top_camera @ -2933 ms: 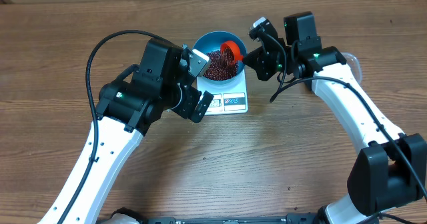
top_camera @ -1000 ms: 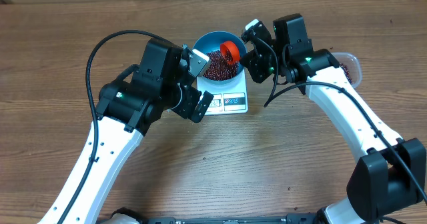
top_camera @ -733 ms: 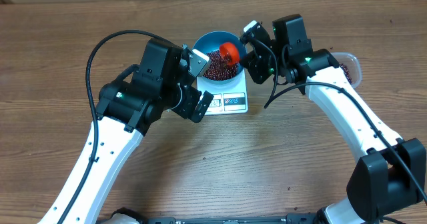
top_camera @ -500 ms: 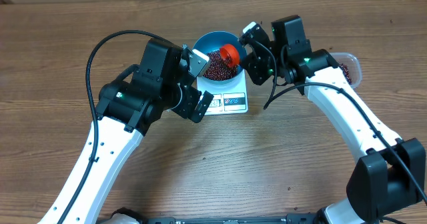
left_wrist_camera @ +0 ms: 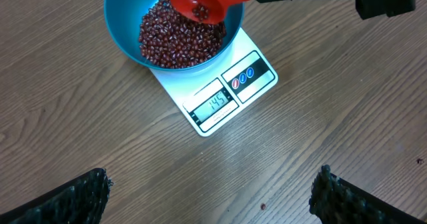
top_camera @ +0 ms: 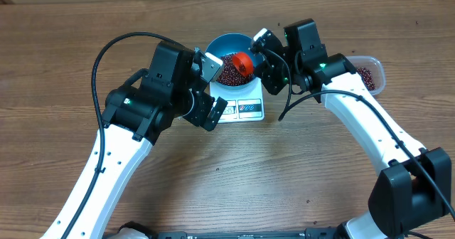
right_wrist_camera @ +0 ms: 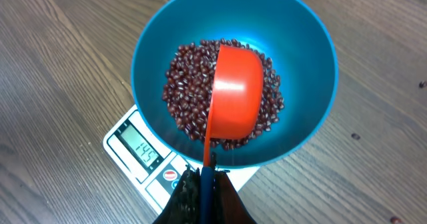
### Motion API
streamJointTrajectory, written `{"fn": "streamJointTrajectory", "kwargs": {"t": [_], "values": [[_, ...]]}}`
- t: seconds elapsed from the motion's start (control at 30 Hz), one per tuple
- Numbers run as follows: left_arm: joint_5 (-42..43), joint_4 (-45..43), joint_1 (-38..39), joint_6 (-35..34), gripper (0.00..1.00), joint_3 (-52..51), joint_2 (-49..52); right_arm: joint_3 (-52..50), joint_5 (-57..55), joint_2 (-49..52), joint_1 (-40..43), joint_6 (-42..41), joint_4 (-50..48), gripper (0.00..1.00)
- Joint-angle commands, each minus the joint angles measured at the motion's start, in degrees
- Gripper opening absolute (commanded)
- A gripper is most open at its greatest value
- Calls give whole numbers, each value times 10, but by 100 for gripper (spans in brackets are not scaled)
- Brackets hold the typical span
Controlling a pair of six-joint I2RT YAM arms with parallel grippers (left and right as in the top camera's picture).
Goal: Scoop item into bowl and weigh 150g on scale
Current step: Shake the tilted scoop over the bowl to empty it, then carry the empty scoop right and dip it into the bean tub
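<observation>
The blue bowl (top_camera: 222, 43) (left_wrist_camera: 117, 25) (right_wrist_camera: 313, 71) stands on the white scale (top_camera: 249, 108) (left_wrist_camera: 257, 77) (right_wrist_camera: 123, 137) and holds a heap of dark red-brown beans (top_camera: 227, 74) (left_wrist_camera: 175, 39) (right_wrist_camera: 181, 99). The display shows 145. My right gripper (top_camera: 259, 57) (right_wrist_camera: 205, 183) is shut on the handle of a red scoop (top_camera: 244, 60) (left_wrist_camera: 200, 3) (right_wrist_camera: 237, 91). The scoop is tipped on its side over the bowl, with a few beans in it. My left gripper (top_camera: 213, 88) (left_wrist_camera: 213, 197) hangs open above the table just left of the scale, holding nothing.
A clear plastic tub (top_camera: 370, 74) with more beans sits at the right, behind my right arm. One stray bean (left_wrist_camera: 262, 206) lies on the wooden table below the scale. The left arm's black body stands close to the scale's left side.
My right gripper has shifted left and turned, carrying the red scoop further over the bowl and tipping it. The left arm has not moved.
</observation>
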State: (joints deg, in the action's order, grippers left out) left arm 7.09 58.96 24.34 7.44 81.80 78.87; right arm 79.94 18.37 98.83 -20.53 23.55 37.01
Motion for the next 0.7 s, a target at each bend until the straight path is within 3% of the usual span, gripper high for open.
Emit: {"fn": "streamJointTrajectory", "kwargs": {"t": [0.0, 0.13, 0.27, 0.37, 0.47, 0.67], "values": [[0, -1, 1, -6, 100, 4, 2, 16, -7, -24, -3, -28, -19, 4], [0, -1, 1, -6, 100, 4, 2, 16, 56, -25, -3, 29, -1, 4], [0, -1, 1, -6, 100, 4, 2, 16, -34, -26, -3, -49, -30, 4], [0, -1, 1, -6, 100, 4, 2, 16, 18, -30, -13, 80, 13, 4], [0, -1, 0, -6, 100, 4, 2, 16, -43, -30, -16, 22, -1, 4], [0, -1, 1, -6, 100, 4, 2, 16, -11, -47, -9, -63, -10, 4]]}}
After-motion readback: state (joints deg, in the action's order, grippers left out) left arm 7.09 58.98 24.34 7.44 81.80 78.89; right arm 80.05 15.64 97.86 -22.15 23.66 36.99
